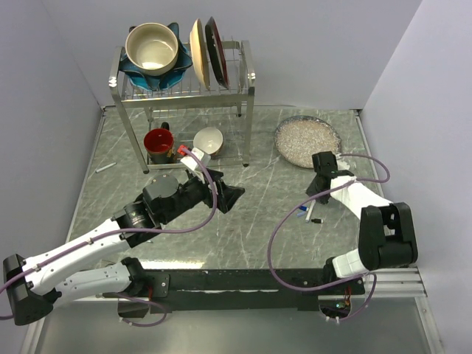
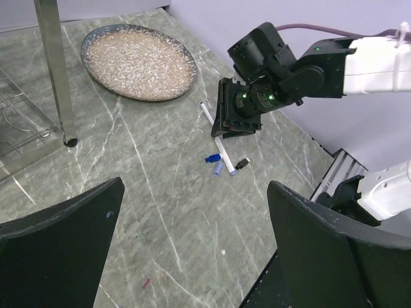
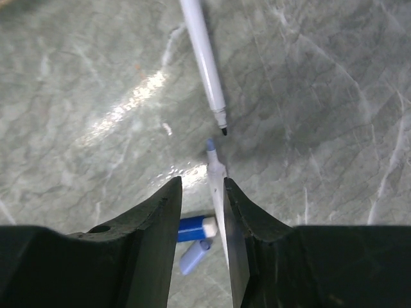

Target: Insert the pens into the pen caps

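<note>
- The right end effector (image 3: pixel 202 183) points down at the table (image 1: pixel 236 236), directly over the blue-tipped pen (image 3: pixel 214 168). The pen lies between its two fingers, so I judge that no sideways move is needed.
- The long axis of this pen runs straight out from between the fingers, about toward the speckled plate (image 1: pixel 307 140). The fingers close across the barrel, which seems to me the correct way to take it.
- The jaws are about two-thirds closed. The barrel lies against one finger (image 3: pixel 241 224), but a gap shows on the other side. So I would say the pen is not yet clamped and rests on the table.
- The black-tipped pen (image 3: pixel 202 61) lies just beyond it, almost in one line. The two tips face each other, near but apart.
- The blue cap (image 3: pixel 192 228) lies just beside the barrel, seen between the fingers. A paler bluish piece (image 3: pixel 192 256) lies close to it, and I cannot tell what it is. The black cap (image 2: pixel 243 163) lies near, on the other side of the pen.
- The left end effector (image 2: pixel 196 186) hangs wide open and empty over the middle of the table, well apart from all this. The right arm is clearly the nearer one.
- The pen is slim, white and smooth, with a short blue tip. It may roll if only one finger pushes it.
</note>
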